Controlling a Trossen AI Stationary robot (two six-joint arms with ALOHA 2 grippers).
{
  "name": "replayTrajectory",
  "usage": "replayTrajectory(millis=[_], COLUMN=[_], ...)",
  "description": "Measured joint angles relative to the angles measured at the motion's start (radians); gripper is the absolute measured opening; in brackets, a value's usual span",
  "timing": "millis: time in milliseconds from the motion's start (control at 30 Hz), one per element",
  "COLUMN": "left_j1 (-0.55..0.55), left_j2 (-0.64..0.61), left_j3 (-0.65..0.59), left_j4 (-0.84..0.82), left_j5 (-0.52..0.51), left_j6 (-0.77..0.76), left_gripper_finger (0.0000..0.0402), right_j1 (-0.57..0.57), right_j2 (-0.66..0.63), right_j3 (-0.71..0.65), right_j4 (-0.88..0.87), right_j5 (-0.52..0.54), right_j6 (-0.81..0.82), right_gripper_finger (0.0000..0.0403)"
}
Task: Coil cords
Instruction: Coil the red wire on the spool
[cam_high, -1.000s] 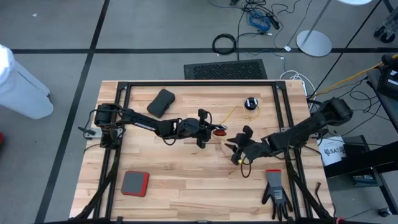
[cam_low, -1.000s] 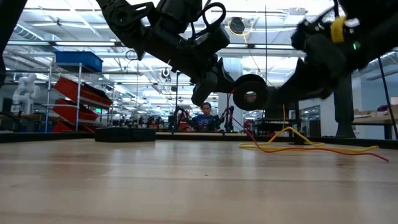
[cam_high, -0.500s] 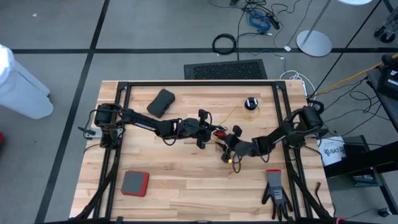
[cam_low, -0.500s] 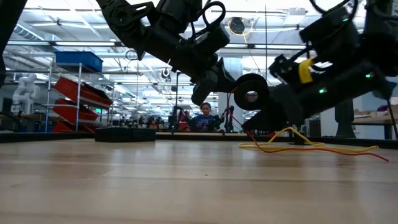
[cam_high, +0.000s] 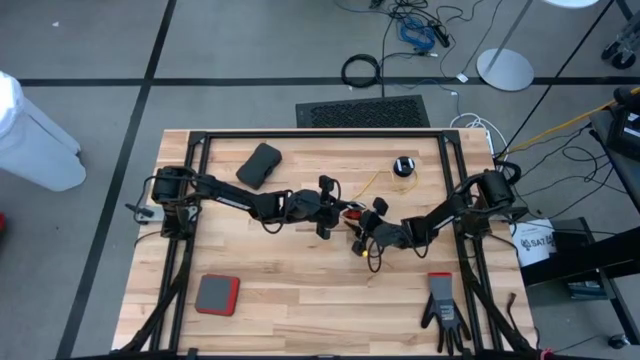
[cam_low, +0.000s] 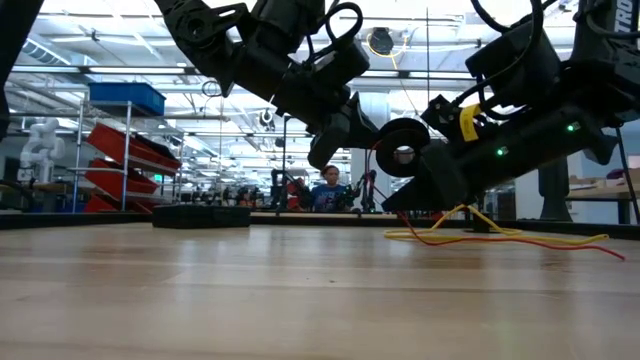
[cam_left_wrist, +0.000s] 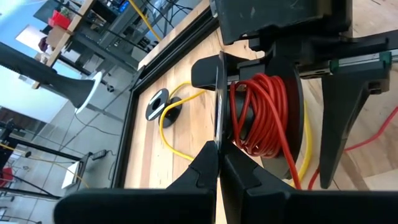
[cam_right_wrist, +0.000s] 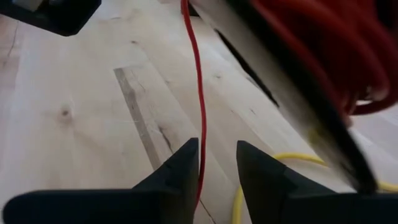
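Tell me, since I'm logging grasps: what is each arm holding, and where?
Left gripper pinches the red cord's reel by its flange edge. Right gripper straddles the red cord, jaws apart, not gripping.

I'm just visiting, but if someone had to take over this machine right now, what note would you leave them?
Left claw: shut on the red cord's reel, held above mid-table, much cord already wound on.
Right claw: open, fingers either side of the loose red cord, close beside the reel.
Yellow cord: loose on the table, running to its own reel at the far side.
Left to do: finish winding red, then coil yellow.
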Motion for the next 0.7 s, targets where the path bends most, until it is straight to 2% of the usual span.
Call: replayTrajectory(millis=[367,700], left_j1=[-0.014,-0.018], left_j2=[0.0,-0.001], left_j3=[0.0,0.0], left_j4=[0.011,0.009], left_j5=[-0.003,0.002], left_j6=[0.0,-0.057], left_gripper_finger=[0.0004,0.0004], right_j1=[-0.012,0.018], right_j2=[0.0,0.0], right_j3=[0.0,0.0], right_j4=[-0.003,-0.008], right_j5=[-0.02,0.139], right_j6=[0.004,-0.027], right_gripper_finger=[0.0008,0.0001])
